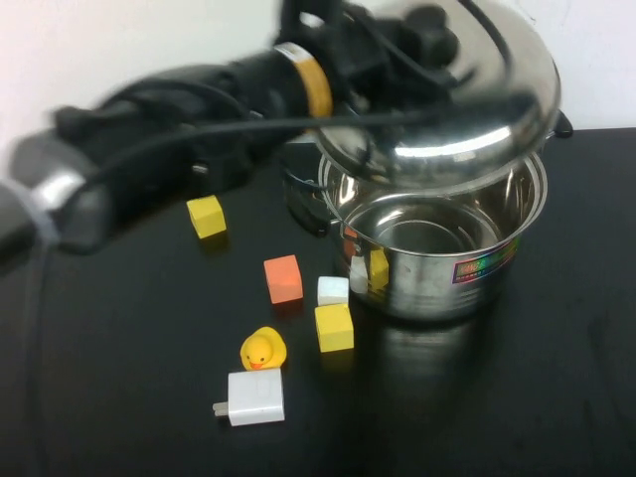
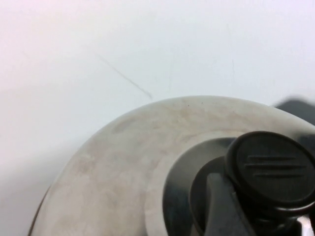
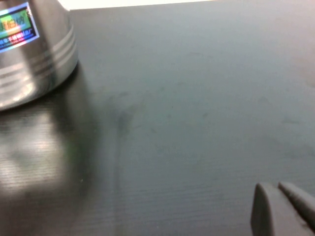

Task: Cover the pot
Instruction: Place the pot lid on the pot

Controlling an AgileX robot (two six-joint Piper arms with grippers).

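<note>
High view: you had the left gripper (image 1: 422,45) reaching in from the left, clamped on the black knob (image 1: 429,28) of the domed steel lid (image 1: 447,94), which hung tilted over the pot.
Pot: the stainless-steel stockpot (image 1: 437,253) stood right of centre on the black table (image 1: 119,397), uncovered and empty as far as you could see, its rainbow sticker (image 1: 484,264) on the near wall.
Left wrist view: the knob (image 2: 273,169) sat at the lower right of the frame with a dark finger (image 2: 221,206) pressed against it, so the hold looked firm.
Right gripper: seen only in the right wrist view, its fingers (image 3: 283,209) lay pressed together, holding nothing, low over bare table near the pot (image 3: 32,54).
Loose items: a yellow block (image 1: 207,216), an orange block (image 1: 283,278), a white block (image 1: 333,290), another yellow block (image 1: 334,327), a rubber duck (image 1: 263,349) and a white charger plug (image 1: 255,397) lay left of and nearer than the pot, apart from it.
Step in hand: you were at the placing stage, with the lid not yet seated.
Next move: level the lid, centre it over the rim, lower until it sits all round, then release the knob.
Risk: a tilted descent could catch one edge on the rim and nudge the pot.
</note>
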